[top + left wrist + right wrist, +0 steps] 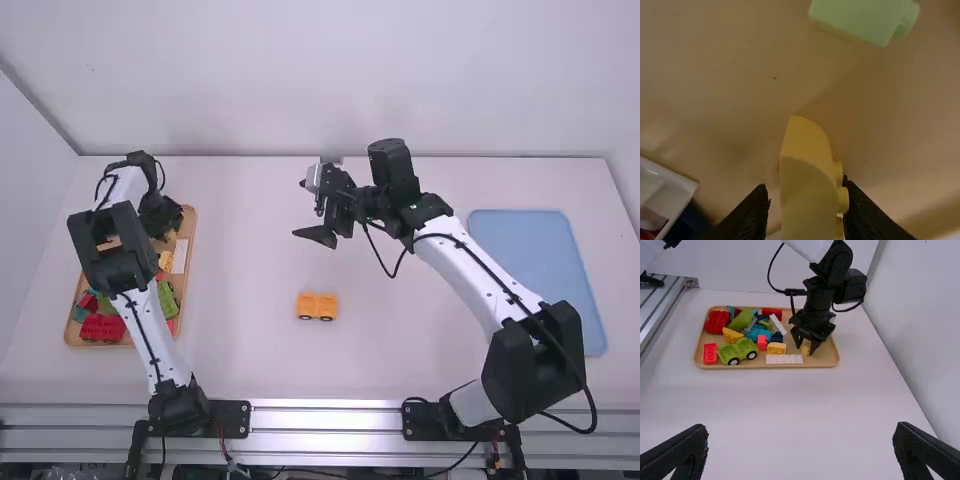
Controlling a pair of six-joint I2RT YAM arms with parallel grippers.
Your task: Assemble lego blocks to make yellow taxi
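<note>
The yellow wheeled base [317, 306] stands upright on the white table [260, 250], between the two arms' bases and well apart from the tray. The piece being worked on is a yellow curved brick [807, 145], lying on the floor of the wooden tray [730, 367] with its studs to one side. The left gripper [804, 186] is down over it, fingers parted on either side of the brick; a gap shows beside one finger, while the other is at the studs, touching or nearly so. It does not look gripped.

The step in hand seems to be picking the upper part of the taxi. The next move calls for closing squarely on the brick, lifting it clear, then turning it studs up for the base. Pressure on the studs could twist it in the grip.

Near it in the tray are a yellow brick [776, 348], a white plate [784, 359] and a green wheeled base [738, 351]. The right gripper [800, 434] is above the table, fingers wide apart, holding nothing. A blue mat [535, 270] lies on the right.
</note>
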